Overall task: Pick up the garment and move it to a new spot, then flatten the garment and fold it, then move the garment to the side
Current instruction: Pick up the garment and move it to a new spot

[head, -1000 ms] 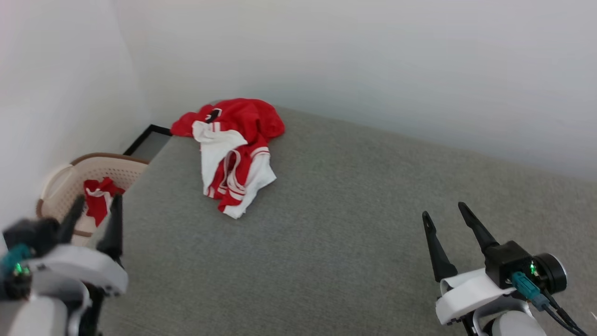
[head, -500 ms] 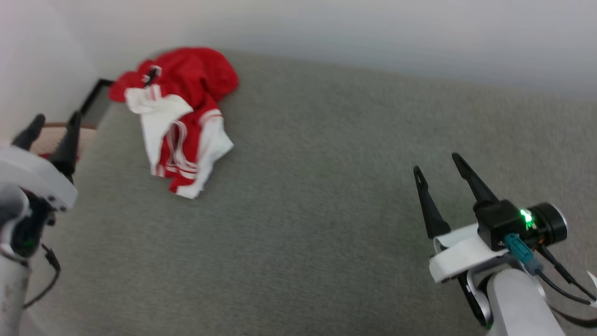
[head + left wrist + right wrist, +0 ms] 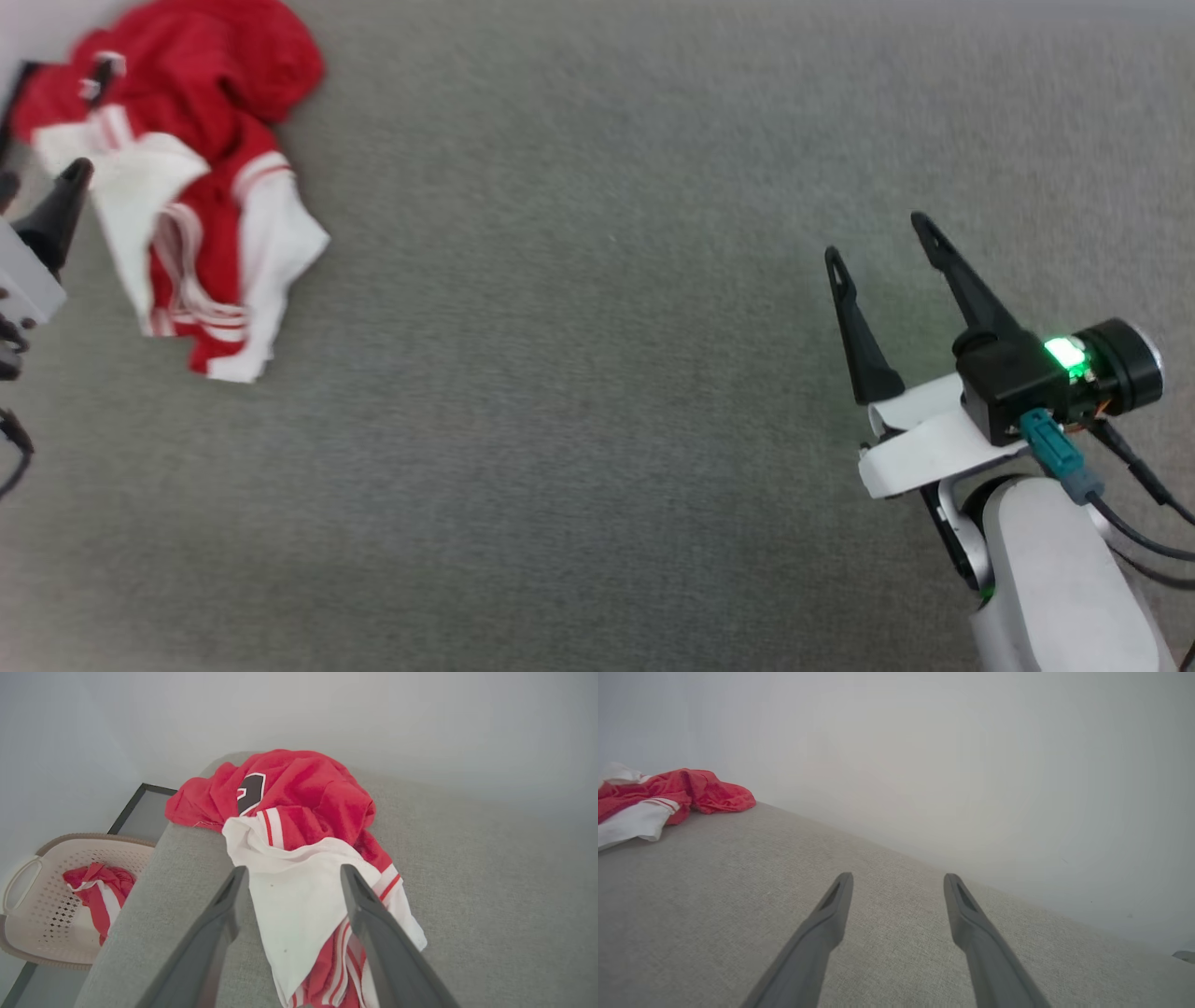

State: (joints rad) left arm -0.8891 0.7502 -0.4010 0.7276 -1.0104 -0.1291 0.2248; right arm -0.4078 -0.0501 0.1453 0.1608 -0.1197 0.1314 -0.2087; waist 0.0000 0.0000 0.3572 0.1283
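Head cam has swung down + to the right vs a sec ago, so the large bright red soft jersey shirt w/ white sleeves [image 3: 177, 187] now sits top-left of its frame instead of mid-frame. That's camera shift, not the shirt moving. It lies in the same crumpled heap at the far left corner of the grey fabric-topped counter [image 3: 597, 373], black patch uppermost, and a red fold seems to lap over the left edge.

Real change: left pincer [image 3: 290, 872] has come in close. In its wrist view the spread fingers frame the shirt's white sleeve; can't tell if they touch it yet. Right pincer [image 3: 878, 238] is also spread, empty, over bare counter well apart from the shirt.

Beige lattice plastic basket [image 3: 93, 836] w/ a smaller red-and-white cloth bundle [image 3: 96, 886] sits below the counter's left edge, not the target.

Meaning: task barely begun, first pick-up looks imminent. Prob. the left arm lowers onto the sleeve & pinches. Risk: catching one loose layer only, so the rest drags.
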